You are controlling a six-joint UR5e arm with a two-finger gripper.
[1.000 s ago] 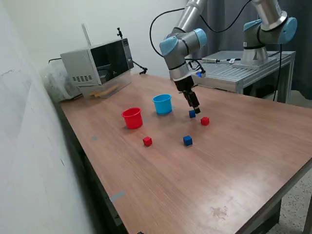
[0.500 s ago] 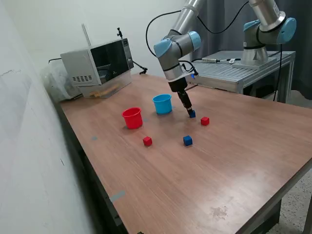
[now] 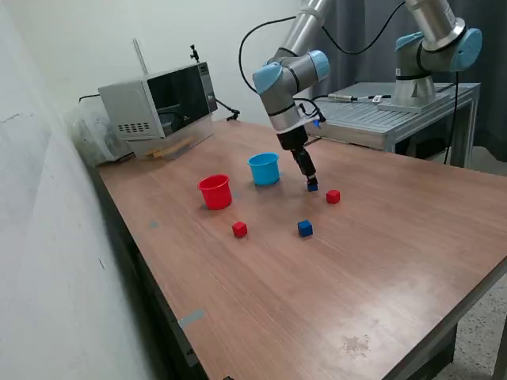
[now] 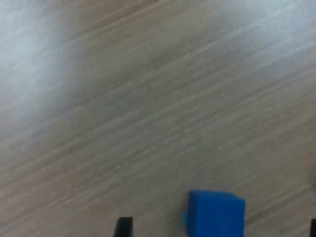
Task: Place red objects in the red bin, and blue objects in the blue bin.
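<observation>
The gripper (image 3: 311, 183) stood spread just above a blue cube (image 3: 313, 187) on the surface (image 3: 380, 261), positioned for pinching it.

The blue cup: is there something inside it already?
The exterior view shows only the rim, outer wall and upper inner wall of the blue cup; its bottom is hidden. Both blue cubes and both red cubes are outside.

Red cup (image 3: 215, 191) beside blue cup (image 3: 264, 169); four cubes scattered nearby.
</observation>
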